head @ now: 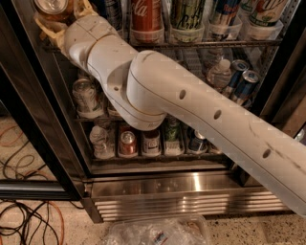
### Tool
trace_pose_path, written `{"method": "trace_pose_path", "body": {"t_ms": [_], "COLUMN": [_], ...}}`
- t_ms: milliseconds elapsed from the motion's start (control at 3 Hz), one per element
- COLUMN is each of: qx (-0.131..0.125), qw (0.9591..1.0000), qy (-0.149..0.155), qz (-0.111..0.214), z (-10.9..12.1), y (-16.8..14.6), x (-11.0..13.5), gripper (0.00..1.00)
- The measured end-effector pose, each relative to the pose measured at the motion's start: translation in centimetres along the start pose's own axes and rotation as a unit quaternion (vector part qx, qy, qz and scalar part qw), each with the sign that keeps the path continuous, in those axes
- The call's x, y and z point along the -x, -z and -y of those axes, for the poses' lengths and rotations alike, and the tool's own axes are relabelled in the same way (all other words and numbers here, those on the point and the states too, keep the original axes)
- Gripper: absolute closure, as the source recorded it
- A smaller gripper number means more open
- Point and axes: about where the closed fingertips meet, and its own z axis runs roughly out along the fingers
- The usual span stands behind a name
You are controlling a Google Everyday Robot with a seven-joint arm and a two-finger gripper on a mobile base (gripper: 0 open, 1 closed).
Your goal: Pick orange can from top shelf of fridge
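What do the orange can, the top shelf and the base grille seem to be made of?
The orange can, at the gripper in the top left corner: thin metal, probably aluminium; silvery pull-tab lid, glossy amber wall. The top shelf: grey metal wire, maybe coated; thin rods with dull sheen. The base grille: likely brushed stainless steel; ribbed, with bright streaky reflections.

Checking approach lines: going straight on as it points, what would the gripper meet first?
The orange can; the gripper, at the top left of the fridge, sits around it, though depth is unclear.
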Motion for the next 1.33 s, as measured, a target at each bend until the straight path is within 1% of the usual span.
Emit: {"method": "trace_pose_path", "body": {"t_ms": [333, 1000, 1333], "qx": [0.006, 0.010, 0.009], "qw": [0.9999, 0.9997, 0.9995], "qy": [0.011, 0.024, 0.024], "qz": [-0.002, -0.004, -0.020], "z": [-0.6, -1.1, -1.3], "y": [1.4, 2.9, 4.4], "x": [0.4, 0.8, 0.2], "gripper": [1.00, 1.00, 1.00]}}
